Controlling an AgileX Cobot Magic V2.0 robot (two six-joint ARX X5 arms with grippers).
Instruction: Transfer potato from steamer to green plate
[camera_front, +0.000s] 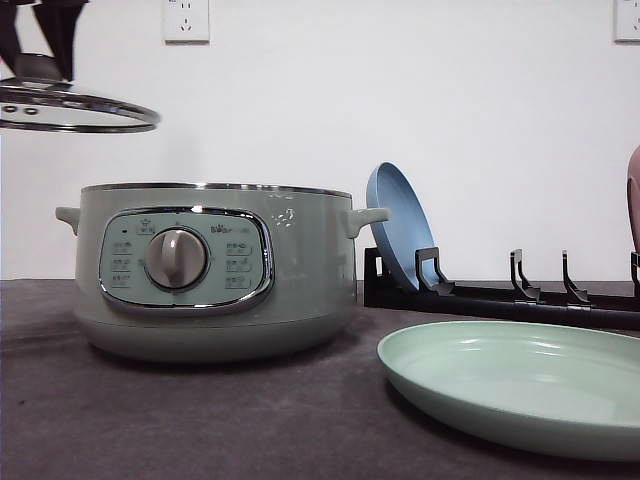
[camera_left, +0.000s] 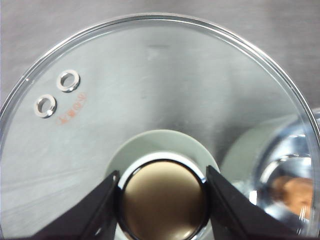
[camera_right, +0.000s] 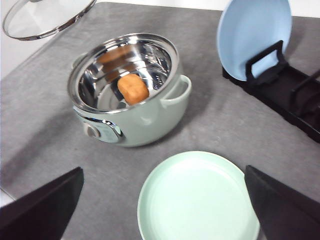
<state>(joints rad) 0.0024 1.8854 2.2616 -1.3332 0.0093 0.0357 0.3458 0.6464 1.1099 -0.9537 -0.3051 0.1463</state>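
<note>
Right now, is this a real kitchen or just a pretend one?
Probably a pretend kitchen set up on a test table: a steamer with a potato inside, a green plate and a dish rack on a grey mat against a bare wall.

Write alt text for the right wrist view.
An orange-brown potato lies inside the open steamer on a grey table, with the empty green plate nearby. The glass lid is held up beyond the steamer, a blue plate stands in a black rack, and the right gripper is open.

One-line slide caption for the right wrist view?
Open right gripper above the green plate; potato lies in the uncovered steamer, glass lid lifted aside.
</note>
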